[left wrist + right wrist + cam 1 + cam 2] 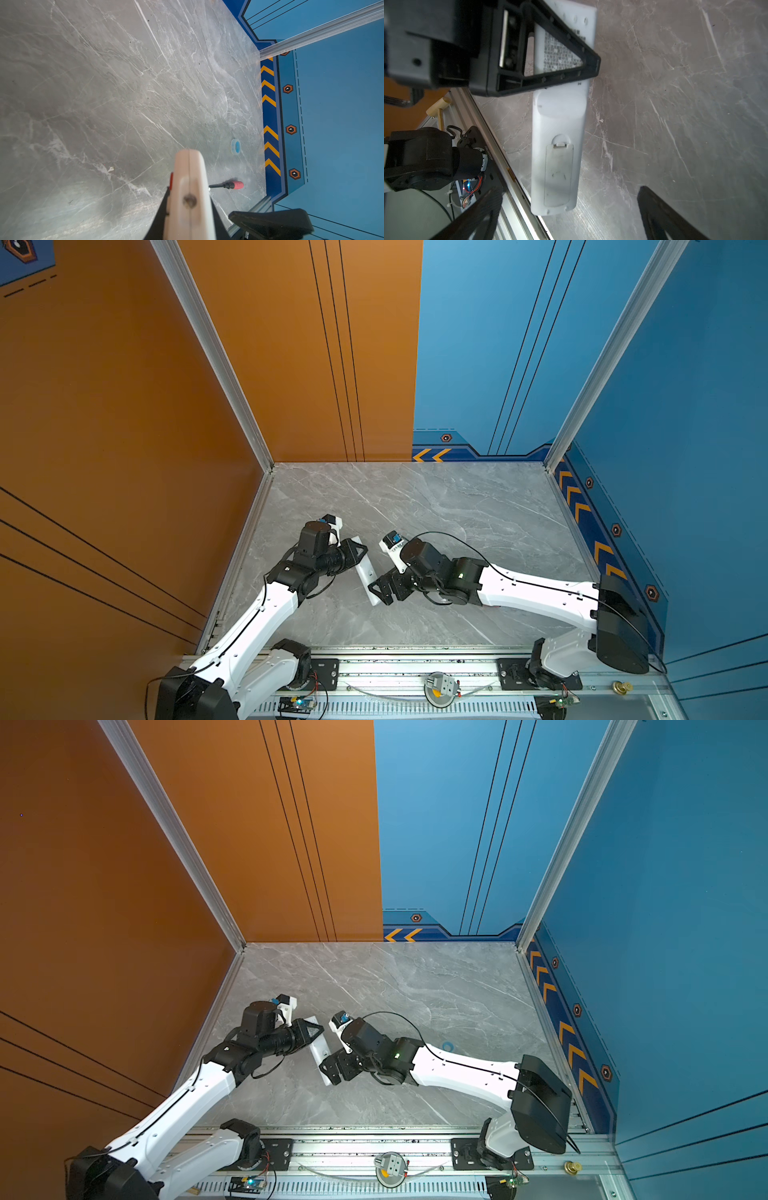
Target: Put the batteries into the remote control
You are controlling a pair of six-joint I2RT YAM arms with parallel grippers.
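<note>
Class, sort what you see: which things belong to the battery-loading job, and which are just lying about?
Job: remote, cover shut; left gripper, clamped on it; right gripper, open beside it; no batteries visible.
Lying about: screwdriver; blue ring.

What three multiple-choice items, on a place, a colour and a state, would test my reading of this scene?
1. Where is the screwdriver? A. in a box B. on the table C. on a shelf
2. What colour is its handle? A. red B. green C. yellow
3. The remote has its battery cover: A. removed B. taped over C. closed

Answers: 1 B, it lies flat on the table in the left wrist view; 2 A, the thick end shows red; 3 C, the cover sits flush in the back of the remote.
</note>
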